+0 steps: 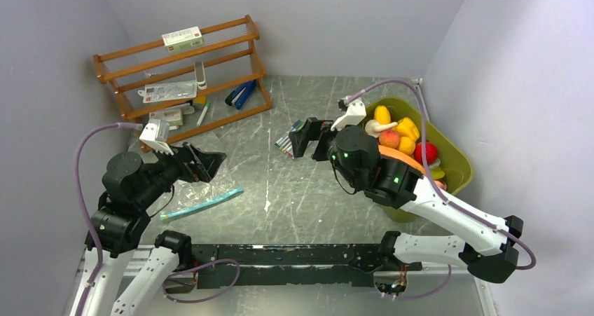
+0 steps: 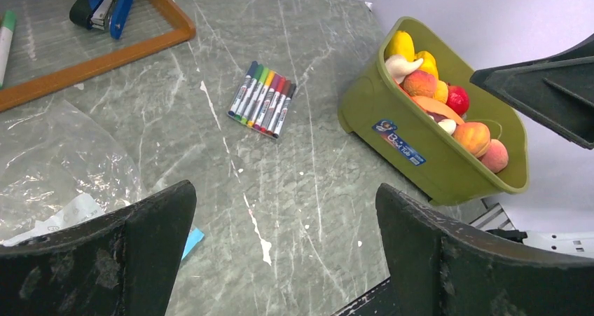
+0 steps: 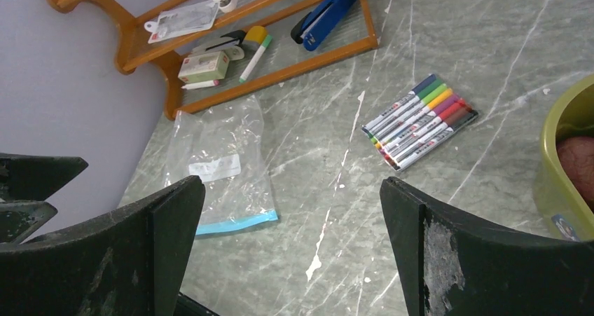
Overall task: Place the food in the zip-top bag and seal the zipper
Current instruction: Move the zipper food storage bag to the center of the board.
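The toy food [image 1: 401,138], yellow, orange, red and white pieces, lies piled in the olive-green tub [image 1: 455,160] at the right; it also shows in the left wrist view [image 2: 448,106]. The clear zip-top bag [image 3: 220,162] lies flat on the table at the left, its teal zipper [image 3: 235,223] along the near edge; the zipper also shows in the top view [image 1: 203,204]. My left gripper [image 1: 204,163] is open and empty, held above the bag. My right gripper [image 1: 310,138] is open and empty, above the table left of the tub.
A set of coloured marker pens [image 1: 288,138] lies mid-table. A wooden rack [image 1: 185,71] with a blue stapler [image 1: 240,93] and small items stands at the back left. Grey walls close in on the left, back and right.
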{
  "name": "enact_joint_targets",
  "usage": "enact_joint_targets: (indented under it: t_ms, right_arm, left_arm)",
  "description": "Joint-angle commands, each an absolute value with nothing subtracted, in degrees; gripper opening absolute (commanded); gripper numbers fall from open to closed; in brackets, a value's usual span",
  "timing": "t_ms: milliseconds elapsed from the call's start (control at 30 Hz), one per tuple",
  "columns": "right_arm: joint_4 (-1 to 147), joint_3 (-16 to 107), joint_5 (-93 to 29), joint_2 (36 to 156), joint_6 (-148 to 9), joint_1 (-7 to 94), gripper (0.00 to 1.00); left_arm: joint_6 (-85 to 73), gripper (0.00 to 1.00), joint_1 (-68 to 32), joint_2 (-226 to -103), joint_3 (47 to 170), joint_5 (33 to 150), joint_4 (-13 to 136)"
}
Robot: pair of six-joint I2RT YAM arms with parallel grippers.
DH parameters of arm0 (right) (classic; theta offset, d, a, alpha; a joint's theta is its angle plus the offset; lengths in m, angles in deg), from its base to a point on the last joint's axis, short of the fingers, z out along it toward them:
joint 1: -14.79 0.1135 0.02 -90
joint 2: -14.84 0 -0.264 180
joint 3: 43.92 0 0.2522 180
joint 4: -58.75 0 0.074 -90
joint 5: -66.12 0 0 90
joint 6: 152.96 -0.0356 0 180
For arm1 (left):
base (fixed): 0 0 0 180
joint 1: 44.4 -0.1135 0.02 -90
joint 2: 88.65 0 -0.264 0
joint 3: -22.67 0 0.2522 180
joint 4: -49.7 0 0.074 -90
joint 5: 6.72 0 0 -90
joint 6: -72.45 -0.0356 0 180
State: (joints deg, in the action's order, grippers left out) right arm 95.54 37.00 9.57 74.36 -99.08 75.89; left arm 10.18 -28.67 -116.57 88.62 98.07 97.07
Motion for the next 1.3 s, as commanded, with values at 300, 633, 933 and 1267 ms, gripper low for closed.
enact_joint_targets:
  t_ms: [300,633,933,1267]
  right_arm:
    - [92.98,32.63,11.92,70.41,-99.39,76.14,1.0]
    - [87.25,33.34,11.48,69.93,-94.03,76.16,1.0]
    - [83.53,31.86,7.44,69.64,-93.24,76.14,0.99]
    - [87.81,31.15,9.11,67.25,-91.18,76.23,0.98]
  left_arm:
    - [9.37,0.99,-29.37,-120.01,89.07,85.97,96.59]
    - [28.39,0.83,-29.37,-127.81,85.89,53.2,103.6]
    - [45.84,0.87,-29.45,-147.77,86.44,45.11,111.7]
    - [33.95,0.84,-30.01,-165.84,85.06,58.42,93.96]
